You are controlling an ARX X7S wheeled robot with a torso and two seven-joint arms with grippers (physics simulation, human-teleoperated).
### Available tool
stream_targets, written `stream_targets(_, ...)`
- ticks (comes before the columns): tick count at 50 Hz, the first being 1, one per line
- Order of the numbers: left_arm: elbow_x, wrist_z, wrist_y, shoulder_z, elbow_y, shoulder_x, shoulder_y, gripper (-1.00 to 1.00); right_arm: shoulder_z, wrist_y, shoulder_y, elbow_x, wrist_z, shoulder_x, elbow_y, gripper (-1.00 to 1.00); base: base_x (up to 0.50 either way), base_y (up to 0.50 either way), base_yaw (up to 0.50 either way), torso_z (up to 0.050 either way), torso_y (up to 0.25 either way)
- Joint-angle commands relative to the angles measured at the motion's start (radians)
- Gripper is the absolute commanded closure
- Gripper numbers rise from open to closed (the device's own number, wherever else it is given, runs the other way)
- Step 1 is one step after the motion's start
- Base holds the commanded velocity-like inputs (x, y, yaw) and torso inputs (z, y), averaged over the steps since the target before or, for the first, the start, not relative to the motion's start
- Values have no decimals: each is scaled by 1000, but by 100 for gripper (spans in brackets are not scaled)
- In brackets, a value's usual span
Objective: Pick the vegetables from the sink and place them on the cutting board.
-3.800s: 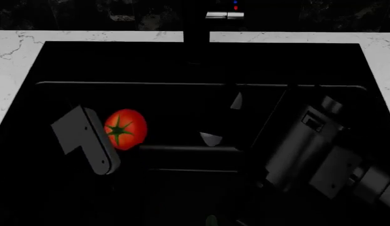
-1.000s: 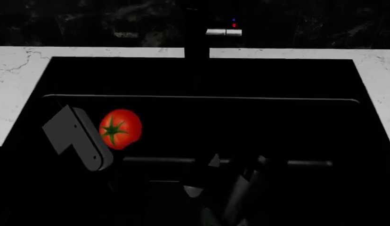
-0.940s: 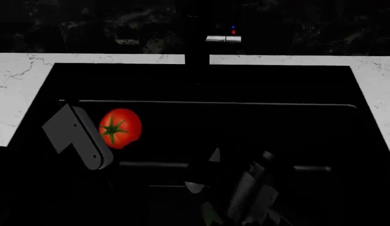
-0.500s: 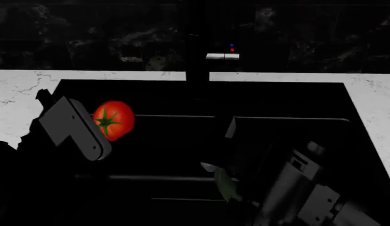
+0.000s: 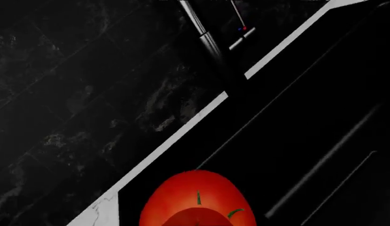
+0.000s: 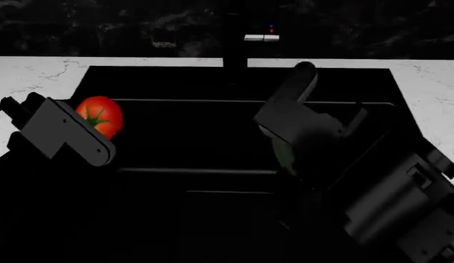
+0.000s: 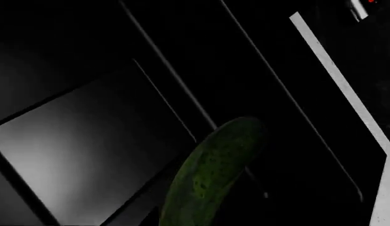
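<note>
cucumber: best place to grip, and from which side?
Mid-length, fingers across its narrow width, approached from above. The cucumber is long, slim and round, so a crosswise pinch fits between the fingers; an end grip would probably let it swing. The right gripper seems to hold it already, over the sink; little of it shows in the head view.

Tomato [image 6: 100, 116] left, cucumber [image 6: 283, 153] right, both above the sink [image 6: 190, 137], faucet [image 6: 234, 44] behind
</note>
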Motion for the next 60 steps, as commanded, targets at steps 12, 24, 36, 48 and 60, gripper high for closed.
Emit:
stream_targets(12,-116,-290,-242,-156,334,27,128,100,303,-16,-123,13,325,0,-12,100,0,-500,0,0,0)
stream_targets(24,-142,-346,-297,-196,438,35,128,100,355,-1,-159,35,368,15,-50,100,0,-500,0,0,0)
stream_targets(36,-132,-346,-301,-167,468,36,128,100,427,57,-184,57,451,28,-135,100,0,-500,0,0,0)
stream_targets(48,-145,-353,-333,-175,506,29,117,100,474,114,-179,83,486,32,-182,100,4,-500,0,0,1)
stream_targets(60,-148,-364,-327,-182,503,35,125,100,484,100,-189,83,494,23,-160,100,84,-500,0,0,0)
